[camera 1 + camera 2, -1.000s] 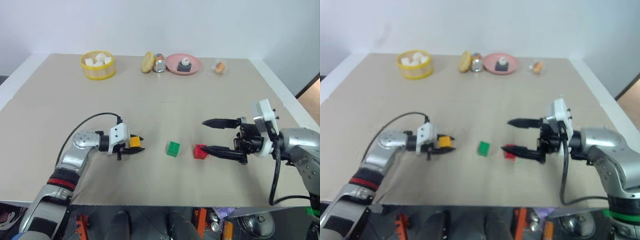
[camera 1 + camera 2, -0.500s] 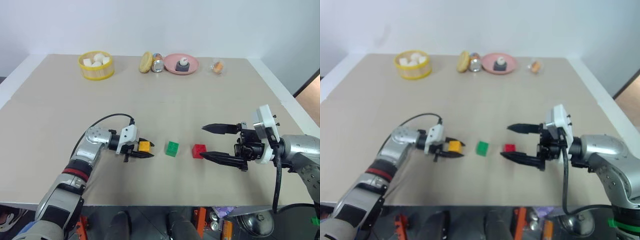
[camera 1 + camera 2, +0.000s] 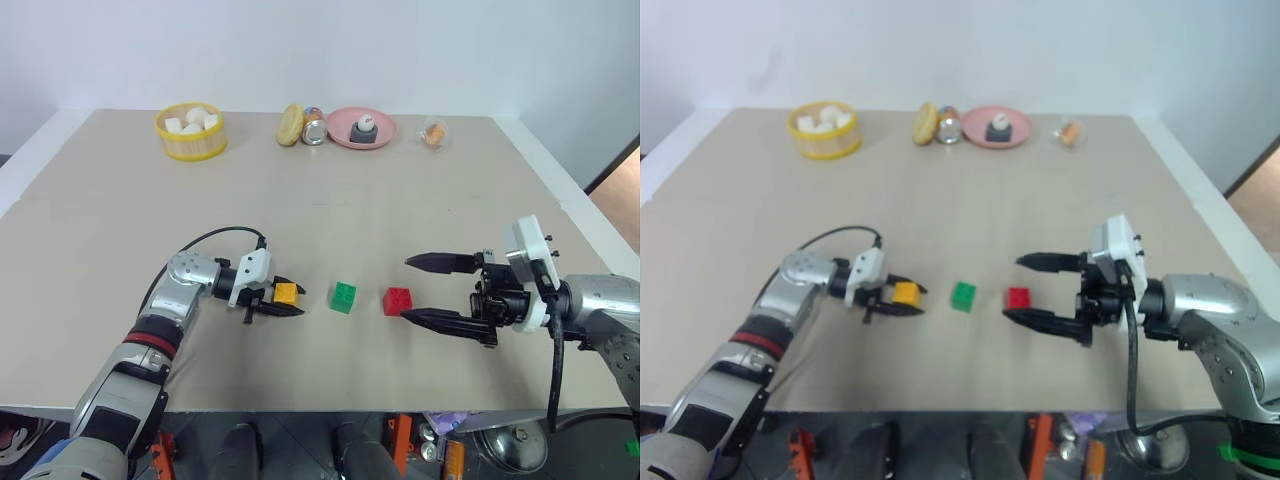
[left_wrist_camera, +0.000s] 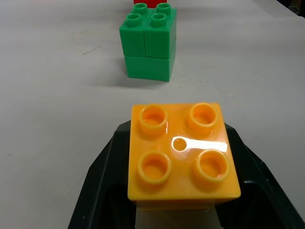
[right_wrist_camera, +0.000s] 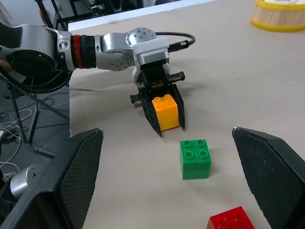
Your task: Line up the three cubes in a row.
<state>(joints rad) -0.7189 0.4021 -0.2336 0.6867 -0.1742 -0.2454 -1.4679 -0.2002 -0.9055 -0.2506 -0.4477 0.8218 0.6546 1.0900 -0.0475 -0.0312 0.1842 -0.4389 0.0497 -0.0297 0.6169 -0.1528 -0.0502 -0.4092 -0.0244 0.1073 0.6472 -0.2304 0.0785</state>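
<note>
Cubes of shiny plastic with round bumps on top sit on the smooth tan table (image 3: 400, 190).
The left gripper (image 3: 280, 300) pinches the orange-yellow cube (image 3: 286, 293) tight between its black fingers. Just beside it sits the green cube (image 3: 344, 297), then the red cube (image 3: 397, 300). The right gripper (image 3: 422, 291) is spread wide near the red cube, holding nothing.
</note>
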